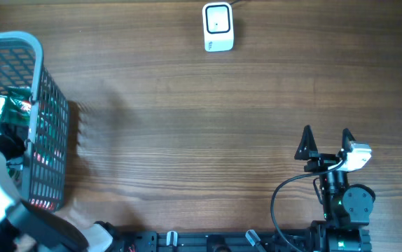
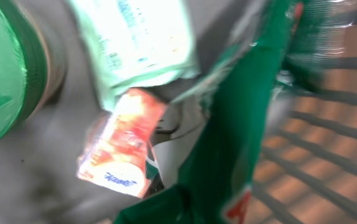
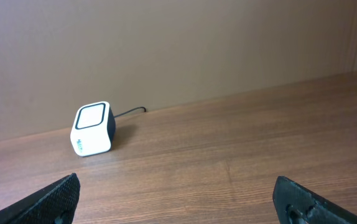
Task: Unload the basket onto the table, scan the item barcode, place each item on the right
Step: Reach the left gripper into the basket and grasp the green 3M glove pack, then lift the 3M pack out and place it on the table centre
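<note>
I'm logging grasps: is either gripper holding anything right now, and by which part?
Right gripper: open, holding nothing. Left gripper: shut inside the basket, but the blurred wrist view does not show whether it grips anything.

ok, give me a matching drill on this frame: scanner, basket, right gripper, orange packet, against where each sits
Things:
1 scanner
2 basket
3 right gripper
4 orange packet

Places:
A left end of the table
B inside the basket, beside a green bag
C far edge, middle
D near side, right, jaws open

Pairs: 1-C, 2-A, 3-D, 4-B
</note>
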`<control>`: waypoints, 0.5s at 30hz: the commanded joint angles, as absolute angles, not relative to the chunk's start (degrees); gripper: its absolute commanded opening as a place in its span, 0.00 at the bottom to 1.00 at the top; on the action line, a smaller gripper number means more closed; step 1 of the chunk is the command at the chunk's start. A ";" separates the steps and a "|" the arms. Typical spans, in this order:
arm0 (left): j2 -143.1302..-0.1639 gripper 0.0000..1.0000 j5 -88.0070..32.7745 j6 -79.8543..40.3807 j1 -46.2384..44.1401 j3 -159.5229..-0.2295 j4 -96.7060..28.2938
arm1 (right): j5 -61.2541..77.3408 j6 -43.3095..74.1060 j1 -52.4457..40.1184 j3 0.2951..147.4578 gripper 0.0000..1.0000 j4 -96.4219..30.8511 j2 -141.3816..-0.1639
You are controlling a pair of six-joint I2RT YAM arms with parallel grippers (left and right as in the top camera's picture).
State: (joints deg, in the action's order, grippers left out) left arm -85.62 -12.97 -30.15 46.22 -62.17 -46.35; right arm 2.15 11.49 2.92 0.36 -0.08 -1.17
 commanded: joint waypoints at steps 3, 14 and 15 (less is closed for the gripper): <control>-70.94 0.04 -16.23 -30.50 46.02 -68.58 -47.77 | 2.61 12.03 2.70 0.30 0.99 0.05 -0.82; -42.83 0.04 -23.35 -33.98 46.00 -71.22 -46.89 | 2.61 12.01 2.70 0.30 1.00 0.05 -0.82; -40.27 0.04 -26.94 -33.98 46.00 -71.22 -46.44 | 2.61 12.01 2.70 0.30 1.00 0.05 -0.80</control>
